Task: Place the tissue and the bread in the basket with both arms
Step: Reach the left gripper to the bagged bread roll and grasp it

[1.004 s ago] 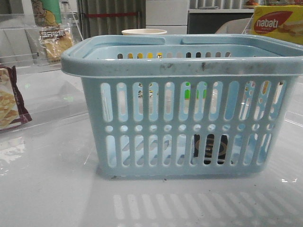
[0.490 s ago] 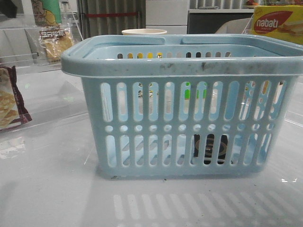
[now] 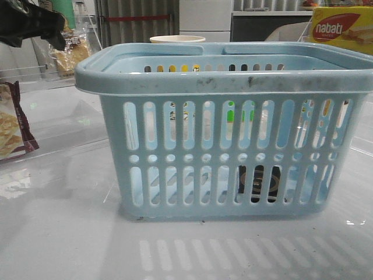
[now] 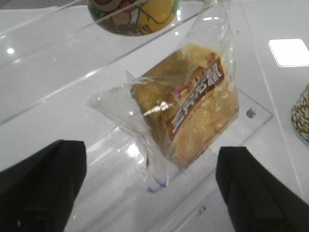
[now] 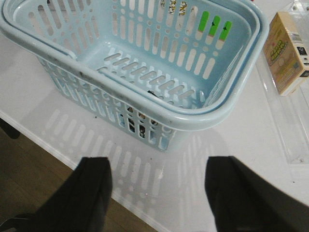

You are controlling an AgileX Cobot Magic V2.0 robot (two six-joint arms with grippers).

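The left gripper (image 4: pixel 149 193) hangs over the bread (image 4: pixel 190 108), a clear shiny plastic packet of golden-brown pieces with dark printed lettering, and its jaws stand wide apart with nothing between them. In the left wrist view the packet lies just ahead of the gap between the two black fingers (image 4: pixel 41 186), roughly centred, its long axis running aslant to the line across the jaws. It rests on a clear acrylic stand (image 4: pixel 251 113) on the white tabletop (image 4: pixel 43 130); whether the jaws are low enough to close on it cannot be told.

In the front view the left gripper (image 3: pixel 35 26) is at the far left, right in front of the bread (image 3: pixel 73 55), so this arm is plainly the nearer one.

The right gripper (image 5: pixel 157 193) is also spread wide and empty, held near the large light blue slotted plastic basket (image 5: pixel 212 108) but off its near side, over the table's edge. The tissue (image 3: pixel 259 182), a small black packet with tan-gold rings, already lies on the basket floor, seen only through the front slots of the basket (image 3: pixel 221 81); in the right wrist view it shows through those slots too, with a dark sliver behind the rim.
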